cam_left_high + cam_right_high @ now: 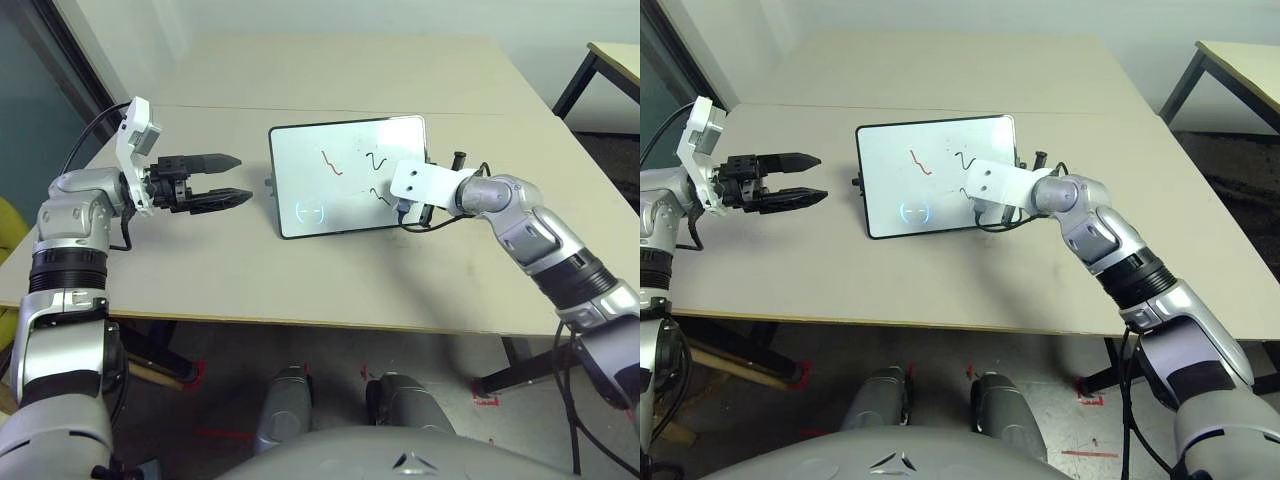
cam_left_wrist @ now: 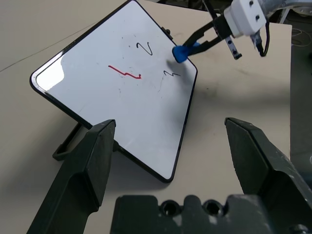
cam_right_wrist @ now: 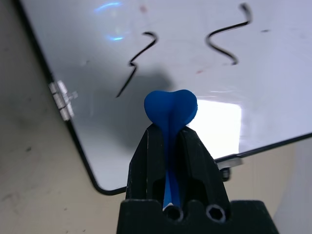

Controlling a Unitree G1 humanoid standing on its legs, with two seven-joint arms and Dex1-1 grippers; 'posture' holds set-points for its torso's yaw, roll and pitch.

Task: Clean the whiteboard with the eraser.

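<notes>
A: Right tool status?
B: Clamped on the eraser. Fingers pinch it hard, so the blue end bulges out past the tips. Left wrist view shows the same: blue block in the tips over the board's surface, next to a black squiggle.

A: Touching the board?
B: Can't tell. It's right at the surface and casts a shadow on it; contact isn't visible.

A: Where's the whiteboard?
B: Centre of the tabletop, propped at a tilt. Right tool comes in from the board's 3 o'clock side, over its right half.

A: Marks?
B: Red squiggle near upper middle, two black squiggles toward 3 o'clock, the bluish circle near the 7 o'clock corner is just a reflection.

A: Left tool?
B: Wide open, holding nothing. It hangs above the tabletop at the board's 9 o'clock, apart from it, tips pointing at the board.

A: Anything else?
B: Second table at 2 o'clock, well apart.
</notes>
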